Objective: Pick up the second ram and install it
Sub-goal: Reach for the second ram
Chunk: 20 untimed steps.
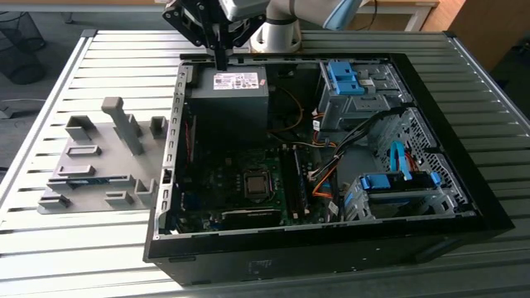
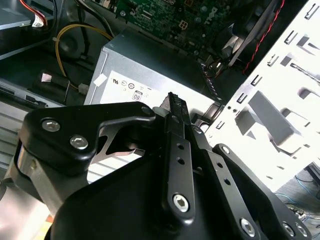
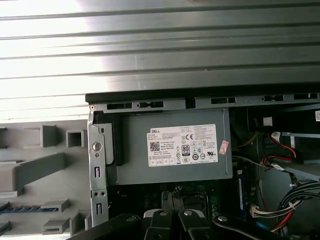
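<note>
The second ram [image 1: 87,180] is a thin blue-green stick lying in a slot of the grey holder block plate [image 1: 91,155], at the exterior view's left of the open computer case [image 1: 331,236]. It also shows in the first wrist view as a blue strip, the ram [image 3: 20,207], in the holder [image 3: 35,170]. My gripper [image 1: 221,61] hangs over the case's far rim, just above the grey power supply [image 1: 232,93]. Its black fingers [image 2: 172,107] are pressed together with nothing between them. The gripper is well away from the ram.
Inside the case lie the green motherboard [image 1: 248,186], bundled cables [image 1: 331,167] and bright-blue drive brackets [image 1: 344,77] [image 1: 398,181]. The case stands on a ribbed metal table [image 1: 463,93]. The perforated case wall [image 2: 280,90] stands beside the power supply [image 3: 175,150].
</note>
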Tool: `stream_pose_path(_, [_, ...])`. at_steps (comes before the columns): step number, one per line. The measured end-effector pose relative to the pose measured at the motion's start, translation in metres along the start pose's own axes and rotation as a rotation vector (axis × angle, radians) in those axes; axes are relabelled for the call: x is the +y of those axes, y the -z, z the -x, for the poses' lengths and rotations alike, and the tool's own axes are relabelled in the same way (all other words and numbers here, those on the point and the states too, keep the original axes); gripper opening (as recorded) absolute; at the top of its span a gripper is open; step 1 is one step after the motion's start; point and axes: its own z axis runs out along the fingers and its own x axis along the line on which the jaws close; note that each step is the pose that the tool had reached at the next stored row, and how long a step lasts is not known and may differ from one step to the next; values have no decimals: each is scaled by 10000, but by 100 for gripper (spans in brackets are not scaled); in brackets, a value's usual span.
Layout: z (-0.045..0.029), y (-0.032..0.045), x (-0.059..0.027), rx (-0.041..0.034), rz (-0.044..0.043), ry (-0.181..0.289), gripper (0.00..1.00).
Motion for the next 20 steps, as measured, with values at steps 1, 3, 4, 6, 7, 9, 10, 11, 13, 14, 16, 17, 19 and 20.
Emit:
stream_pose_path(1, [-3,-1,0,3,0,0,11])
stream_pose_path(3, [-9,-2,-1,8,0,-1,11])
stream_pose_path(4, [-12,-3,-1,11,0,-1,11])
stream_pose_path(6, [-17,-4,-1,16,-1,0,11])
stream_pose_path(7, [-20,-4,-2,19,-1,0,11])
stream_pose_path(9, [-25,-6,-2,25,-1,-1,11])
stream_pose_path(10, [-28,-6,-3,28,-2,-1,11])
stream_pose_path(11, [-31,-7,-3,31,-2,-1,11])
stream_pose_path(13, [-36,-7,-3,38,-3,-1,11])
stream_pose_path(14, [-39,-8,-3,41,-3,-1,11])
stream_pose_path(16, [-46,-10,-4,45,-3,-2,11])
stream_pose_path(17, [-48,-11,-4,48,-3,-2,11])
stream_pose_path(19, [-55,-12,-5,53,-3,-2,11])
stream_pose_path(20, [-58,-12,-5,56,-4,-2,11])
